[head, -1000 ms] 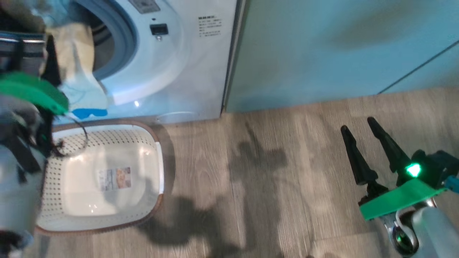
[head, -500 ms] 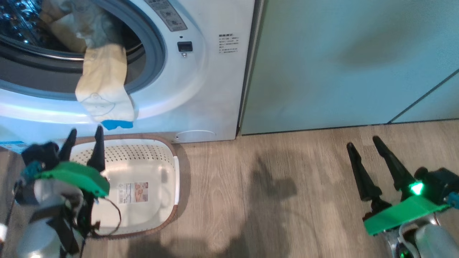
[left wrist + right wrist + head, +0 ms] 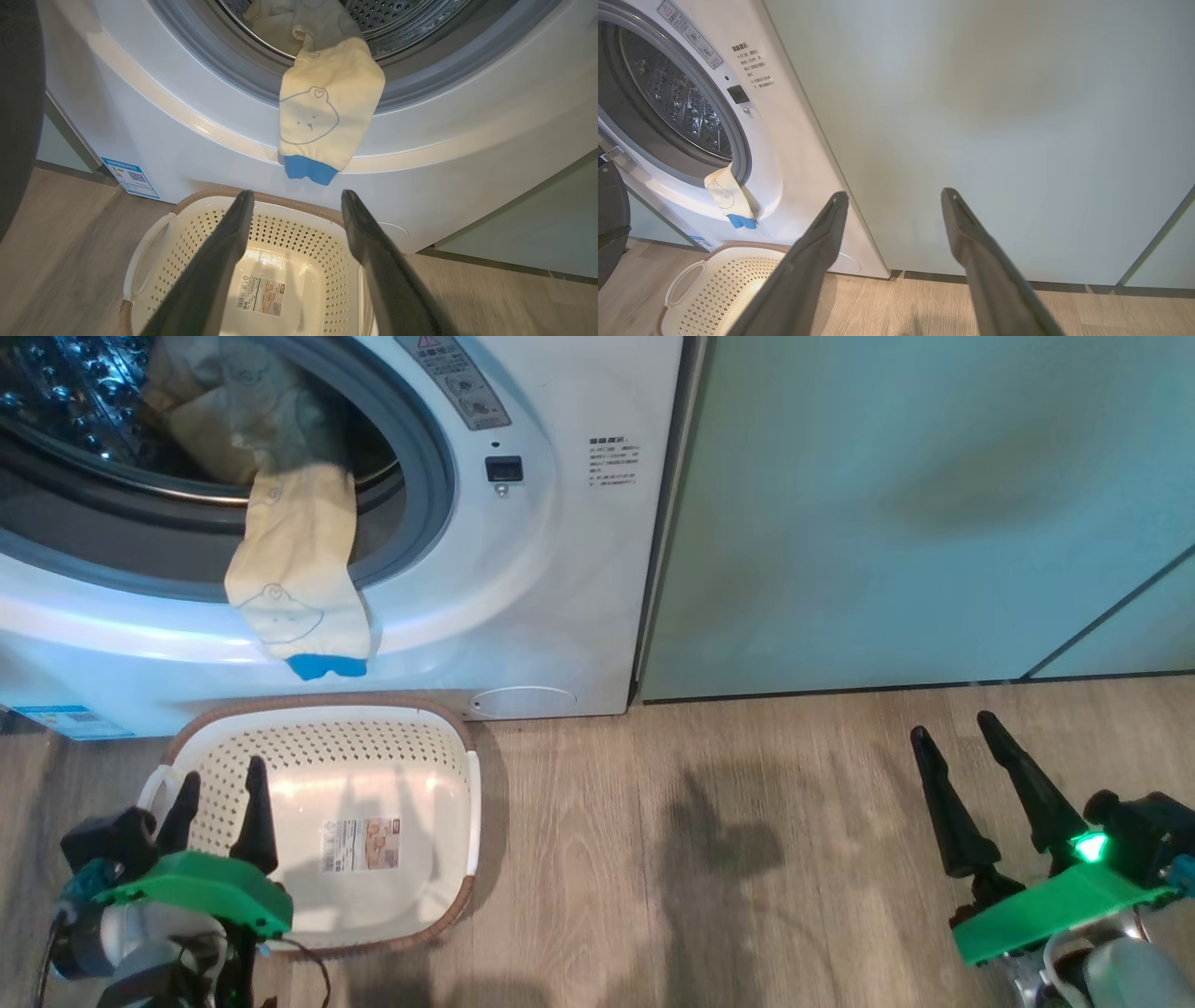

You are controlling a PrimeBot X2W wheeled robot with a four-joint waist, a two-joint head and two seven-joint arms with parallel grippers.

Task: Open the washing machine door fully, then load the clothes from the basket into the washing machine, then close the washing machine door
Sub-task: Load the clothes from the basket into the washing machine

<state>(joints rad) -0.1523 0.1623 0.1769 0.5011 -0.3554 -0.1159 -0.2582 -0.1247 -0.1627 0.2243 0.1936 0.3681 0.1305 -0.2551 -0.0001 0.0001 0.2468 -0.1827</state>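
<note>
the washer door (image 3: pixel 609 219) is cut off at the left edge; the basket label (image 3: pixel 359 845) is too small to read.

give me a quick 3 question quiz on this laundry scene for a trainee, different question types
1. Fill in: the left end effector and the right end effector are both ____.
2. True or false: the basket holds a garment.
3. The pale yellow bear-print garment is: A) in the basket; B) draped out over the grey gasket and down the front of the washing machine; C) held by the left end effector.
Key: 1 open; 2 false; 3 B.
</note>
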